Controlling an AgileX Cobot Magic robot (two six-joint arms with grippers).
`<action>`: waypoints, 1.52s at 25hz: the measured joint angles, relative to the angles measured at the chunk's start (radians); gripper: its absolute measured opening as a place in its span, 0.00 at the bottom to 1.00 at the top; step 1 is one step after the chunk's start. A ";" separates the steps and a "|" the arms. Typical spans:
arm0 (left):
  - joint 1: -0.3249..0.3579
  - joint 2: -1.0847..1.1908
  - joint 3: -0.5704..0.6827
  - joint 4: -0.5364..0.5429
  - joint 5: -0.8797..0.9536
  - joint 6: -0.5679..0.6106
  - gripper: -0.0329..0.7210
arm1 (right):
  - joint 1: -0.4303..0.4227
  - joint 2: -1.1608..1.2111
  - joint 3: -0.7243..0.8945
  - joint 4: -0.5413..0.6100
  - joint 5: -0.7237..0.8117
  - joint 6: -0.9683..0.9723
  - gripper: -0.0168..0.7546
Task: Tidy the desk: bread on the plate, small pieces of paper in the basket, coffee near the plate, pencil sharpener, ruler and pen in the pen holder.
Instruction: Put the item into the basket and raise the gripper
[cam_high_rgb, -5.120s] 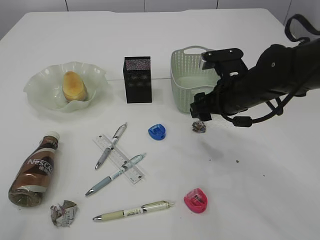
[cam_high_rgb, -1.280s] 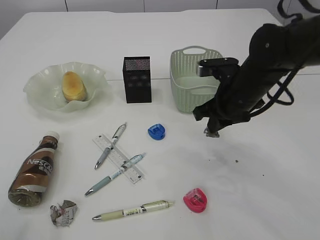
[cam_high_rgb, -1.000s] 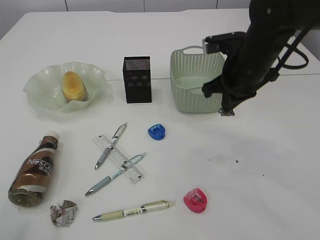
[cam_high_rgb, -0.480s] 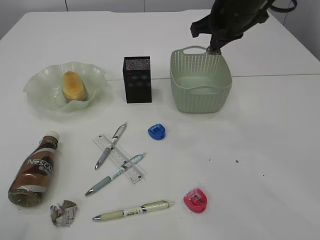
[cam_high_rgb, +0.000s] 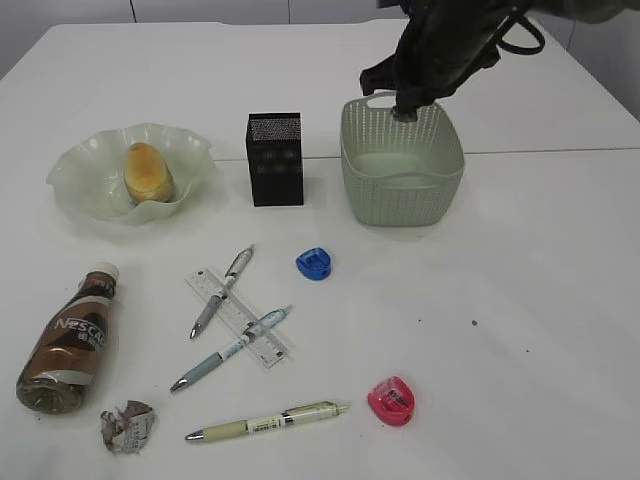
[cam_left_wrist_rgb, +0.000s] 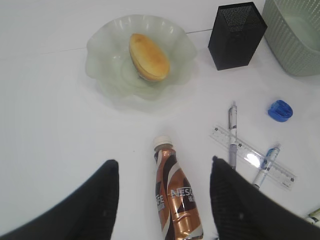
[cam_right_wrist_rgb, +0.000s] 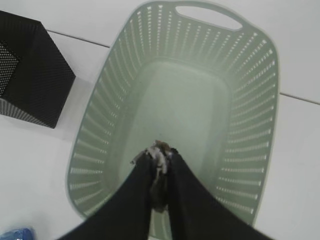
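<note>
My right gripper is shut on a crumpled piece of paper and holds it above the inside of the pale green basket; in the exterior view that gripper hangs over the basket's far rim. My left gripper is open above the coffee bottle, which lies on its side at the front left. The bread lies in the frilled plate. A second paper ball, several pens, a clear ruler, a blue sharpener and a pink sharpener lie on the table.
The black mesh pen holder stands upright between the plate and the basket. The basket's inside holds nothing. A seam runs across the white table behind the basket.
My right gripper picked the paper ball off the table beside the basket, lifted it and swung it back and left, over the basket. The other things have not moved.
</note>
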 joint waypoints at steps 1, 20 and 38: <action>0.000 0.000 0.000 0.000 0.000 0.000 0.60 | 0.000 0.008 -0.002 -0.002 -0.008 0.000 0.13; 0.000 0.000 0.000 0.000 0.008 0.000 0.60 | 0.000 0.062 -0.087 -0.021 0.129 0.015 0.54; 0.000 0.000 0.000 0.024 0.091 0.000 0.58 | 0.023 -0.026 -0.173 0.160 0.425 -0.008 0.54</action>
